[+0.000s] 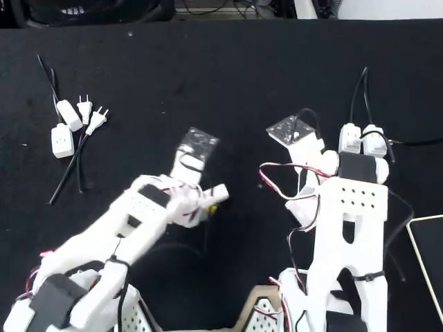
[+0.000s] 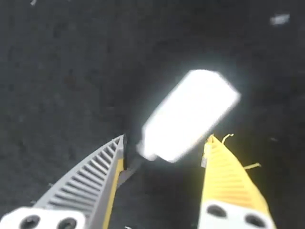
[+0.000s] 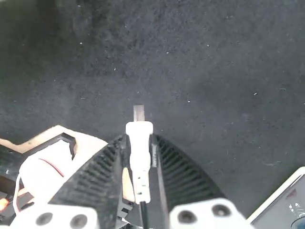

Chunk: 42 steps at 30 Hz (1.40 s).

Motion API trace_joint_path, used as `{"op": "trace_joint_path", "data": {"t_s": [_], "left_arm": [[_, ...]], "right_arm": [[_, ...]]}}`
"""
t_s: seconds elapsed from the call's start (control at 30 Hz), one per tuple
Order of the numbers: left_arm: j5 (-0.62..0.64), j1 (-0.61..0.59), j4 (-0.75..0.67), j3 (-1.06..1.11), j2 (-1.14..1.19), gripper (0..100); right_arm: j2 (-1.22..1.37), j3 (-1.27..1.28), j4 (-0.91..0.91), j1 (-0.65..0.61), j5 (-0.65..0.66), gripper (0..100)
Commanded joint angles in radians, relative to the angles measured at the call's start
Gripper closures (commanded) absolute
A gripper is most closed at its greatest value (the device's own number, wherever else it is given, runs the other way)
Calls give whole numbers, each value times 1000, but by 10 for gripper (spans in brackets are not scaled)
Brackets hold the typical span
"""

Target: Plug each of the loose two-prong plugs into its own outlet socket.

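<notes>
Plug (image 3: 138, 162) sat pinched in the right gripper (image 3: 139, 138), prongs (image 3: 138, 112) pointing straight ahead of it, while the socket (image 2: 188, 114) lay off to its left at the left gripper (image 2: 164, 140), whose hold could not be told.

Black table (image 1: 228, 76). A flat, pale-rimmed device (image 1: 430, 259) lies at its right edge. Dark cables (image 1: 239, 7) trail on the floor beyond the far edge.

I see white plug (image 3: 138, 162), white block (image 2: 190, 114), black table (image 1: 228, 76); left fingers (image 2: 228, 176) ribbed, one grey, one yellow.
</notes>
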Motion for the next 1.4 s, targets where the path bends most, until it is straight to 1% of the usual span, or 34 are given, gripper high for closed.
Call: {"op": "trace_joint_path", "data": {"t_s": [0.0,0.03,0.1,0.3,0.43,0.67,0.77,0.8,0.83,0.9,0.93,1.0,1.03,1.07,1.13,1.23,1.37], "left_arm": [[3,93,11,4,-77,733],[2,85,9,5,-91,733],[2,33,8,-1,-115,733],[0,-173,5,-62,-138,733],[-44,-228,5,-101,-121,733],[-40,-223,5,-147,-94,733],[-38,-217,-52,-148,-60,734],[-31,-220,-66,-150,-41,751],[-9,-225,-74,-157,-26,800],[37,-229,-83,-168,-3,954],[52,-236,-86,-177,11,981],[57,-236,-86,-200,41,886],[57,-237,-86,-209,58,850],[55,-236,-86,-219,80,834],[51,-234,-86,-248,133,849],[58,-229,-81,-305,216,899],[58,-125,-78,-326,273,920]], "right_arm": [[-30,-4,-2,15,11,988],[-30,-4,-2,15,11,988],[-30,-2,-2,18,11,988],[-30,-2,3,18,11,988],[-30,-2,3,17,11,988],[-30,-2,3,21,11,988],[-30,-2,3,21,11,988],[-30,-2,3,21,11,988],[-30,-2,3,21,11,988],[-30,-2,5,23,11,988],[-30,-2,5,23,11,988],[-30,-2,5,23,11,988],[-30,-2,5,23,11,988],[-30,-2,5,23,11,988],[-30,-2,5,23,11,988],[-30,-2,2,23,11,988],[-31,10,-2,23,11,988]]}}
